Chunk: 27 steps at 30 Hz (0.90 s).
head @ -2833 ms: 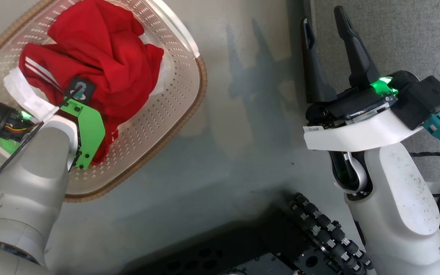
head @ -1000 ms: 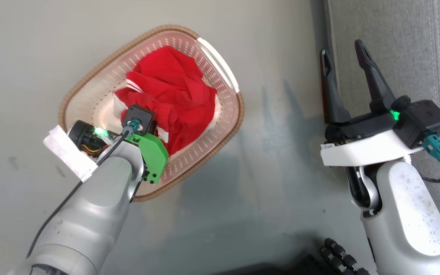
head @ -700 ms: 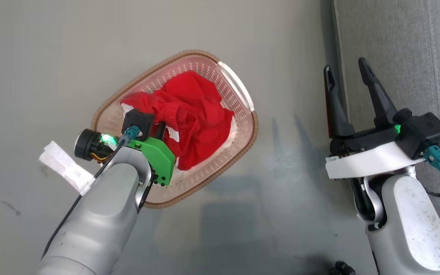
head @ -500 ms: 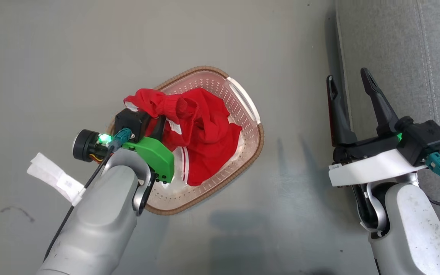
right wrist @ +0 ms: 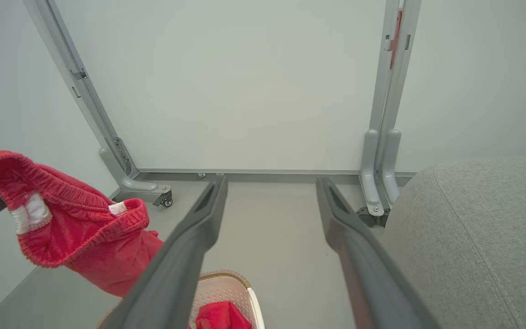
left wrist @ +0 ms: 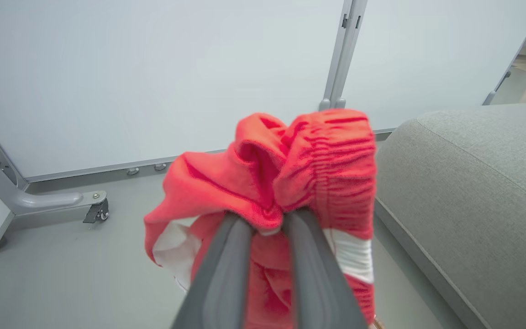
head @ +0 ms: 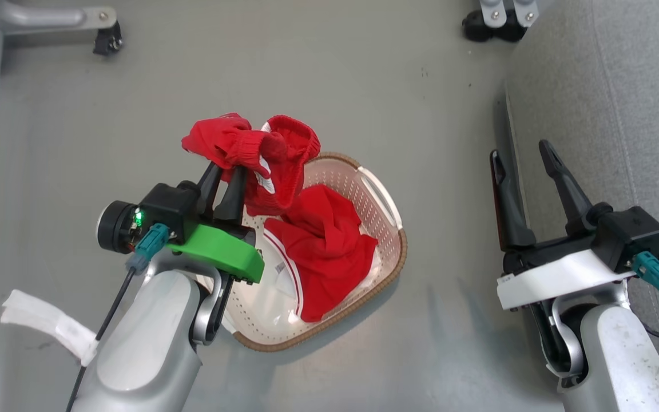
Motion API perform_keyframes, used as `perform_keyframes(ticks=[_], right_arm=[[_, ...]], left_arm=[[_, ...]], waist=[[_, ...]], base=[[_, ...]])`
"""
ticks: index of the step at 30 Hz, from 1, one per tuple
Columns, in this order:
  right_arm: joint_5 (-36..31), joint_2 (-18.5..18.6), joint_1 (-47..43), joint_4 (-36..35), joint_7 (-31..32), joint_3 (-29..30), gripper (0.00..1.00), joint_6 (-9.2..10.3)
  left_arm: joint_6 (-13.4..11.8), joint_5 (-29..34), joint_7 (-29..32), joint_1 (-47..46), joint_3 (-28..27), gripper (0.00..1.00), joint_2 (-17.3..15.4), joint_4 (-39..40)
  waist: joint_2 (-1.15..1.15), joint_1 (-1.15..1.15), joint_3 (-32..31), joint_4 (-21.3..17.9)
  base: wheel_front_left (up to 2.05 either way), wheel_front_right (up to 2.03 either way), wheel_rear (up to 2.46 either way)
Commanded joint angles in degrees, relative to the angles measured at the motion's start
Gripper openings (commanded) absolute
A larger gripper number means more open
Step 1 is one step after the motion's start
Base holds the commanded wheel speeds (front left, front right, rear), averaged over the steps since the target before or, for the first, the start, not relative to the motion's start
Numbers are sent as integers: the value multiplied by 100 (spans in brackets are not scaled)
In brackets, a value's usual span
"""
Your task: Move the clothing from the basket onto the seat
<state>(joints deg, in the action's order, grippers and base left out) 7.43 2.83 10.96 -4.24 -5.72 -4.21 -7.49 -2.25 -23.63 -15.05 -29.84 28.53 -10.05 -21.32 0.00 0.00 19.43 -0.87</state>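
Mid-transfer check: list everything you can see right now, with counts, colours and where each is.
held garment: one, red, ribbed band, white trim; in the left gripper, above the basket
second garment: one, red, white stripes; lying in the basket
basket: one, cream, brown rim; on the floor, left of the seat
seat: one, grey fabric; right side
partition panels: several, pale, grey posts on castors; behind
left gripper: one, dark; shut on the held garment
right gripper: one, dark; open, empty, by the seat's edge

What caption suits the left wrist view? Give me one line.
Left pincer shut on a ribbed red garment, held above the floor, with the grey seat at right.
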Motion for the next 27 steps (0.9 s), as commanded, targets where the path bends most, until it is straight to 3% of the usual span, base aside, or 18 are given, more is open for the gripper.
perform_keyframes(ticks=[1, 14, 27], right_arm=[[0, 13, -110, -29, 14, 3, 100, -1], [99, 13, -678, -74, 202, -68, 100, -1], [207, 13, -1290, -160, 403, -144, 100, -1]], left_arm=[[23, 85, -17, 136, -63, 0, -50, 164], [170, 158, -17, 844, -290, 0, -80, 1434], [17, 37, 190, 1479, -143, 0, -179, 2224]], waist=[[0, 0, -330, 61], [0, 0, -1117, -13], [0, 0, -1776, -55]], base=[[0, 0, 0], [0, 0, 0], [0, 0, 0]])
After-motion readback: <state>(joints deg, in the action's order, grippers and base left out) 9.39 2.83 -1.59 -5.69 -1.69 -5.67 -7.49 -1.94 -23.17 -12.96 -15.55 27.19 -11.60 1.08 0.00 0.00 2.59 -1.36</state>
